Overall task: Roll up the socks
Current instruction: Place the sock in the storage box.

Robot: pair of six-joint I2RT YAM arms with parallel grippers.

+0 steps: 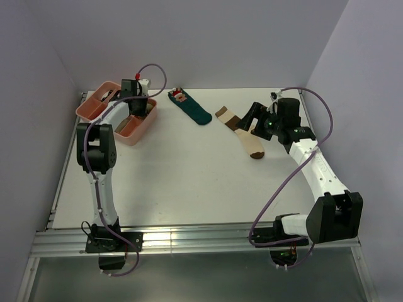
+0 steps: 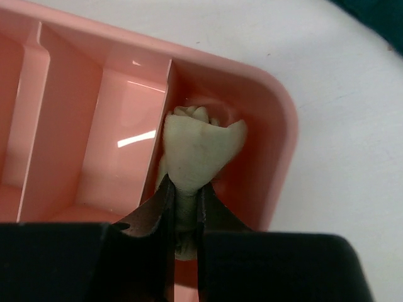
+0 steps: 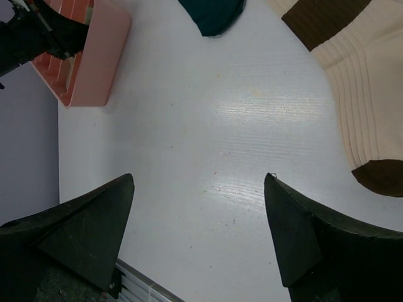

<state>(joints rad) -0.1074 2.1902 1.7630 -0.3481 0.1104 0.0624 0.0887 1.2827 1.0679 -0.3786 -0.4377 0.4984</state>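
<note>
White table (image 1: 189, 189) between pale walls, from above: a pink bin (image 1: 88, 111) sits far left, the left gripper (image 1: 138, 108) dipping into it. A teal sock (image 1: 192, 108) lies between the bin and the banded sock (image 1: 252, 143), which is partly under the right gripper (image 1: 252, 119). Left wrist: fingers clamped on a pale rolled sock (image 2: 198, 148) in the bin's corner compartment. Right wrist: fingers wide apart over the table, with the banded sock just beside them.

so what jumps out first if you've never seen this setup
The pink tray at the table's far left corner draws the eye, with the left hand shut on a rolled pale sock inside its corner compartment. Towards the far right, the cream banded sock lies flat with the right hand open close by. A dark teal sock lies between tray and banded sock.
</note>
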